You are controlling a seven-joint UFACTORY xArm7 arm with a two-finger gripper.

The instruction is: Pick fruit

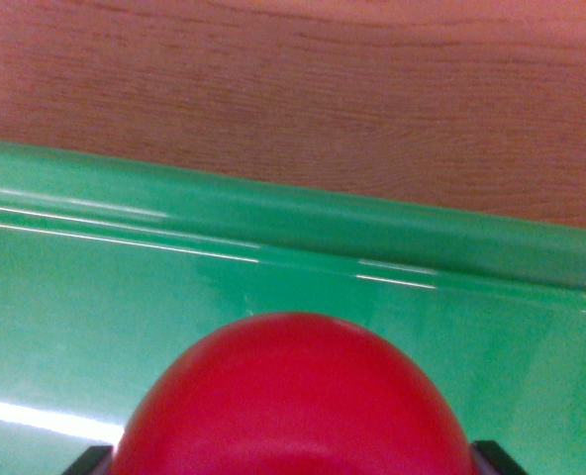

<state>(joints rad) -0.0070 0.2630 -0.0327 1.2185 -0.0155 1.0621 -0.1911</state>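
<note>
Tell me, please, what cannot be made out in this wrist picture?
- Red fruit: its lower part is cut off by the bottom edge of the wrist view, and blur hides which fruit it is.
- Gripper: only two dark tips show at the bottom corners beside the fruit, which they hold; the rest of the jaws is unseen.
- Green tray: cut off left and right; its full shape is unseen.
- Wooden table: only a strip shows.
</note>
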